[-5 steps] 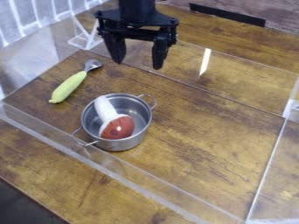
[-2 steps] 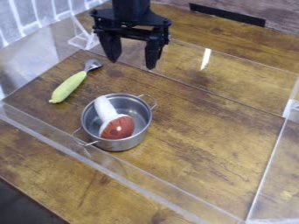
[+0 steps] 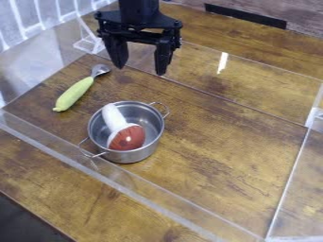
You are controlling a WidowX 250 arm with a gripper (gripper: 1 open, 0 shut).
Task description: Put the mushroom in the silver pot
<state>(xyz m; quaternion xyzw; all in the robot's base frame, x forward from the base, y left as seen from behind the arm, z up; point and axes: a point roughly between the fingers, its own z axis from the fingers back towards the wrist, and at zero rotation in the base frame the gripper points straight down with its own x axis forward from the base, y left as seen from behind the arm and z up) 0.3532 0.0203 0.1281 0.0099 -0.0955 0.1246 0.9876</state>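
The mushroom, red-brown cap toward the front and white stem pointing back left, lies inside the silver pot. The pot sits on the wooden table left of centre, with a small loop handle on each side. My gripper hangs above the table behind the pot, well clear of it. Its black fingers are spread wide and point down with nothing between them.
A metal utensil with a thick yellow-green handle lies left of the pot, its small metal head toward the back. A clear acrylic wall borders the work area at the front and right. A white rack stands at back left.
The gripper has drifted slightly left and back, staying open. The mushroom and pot have not moved.
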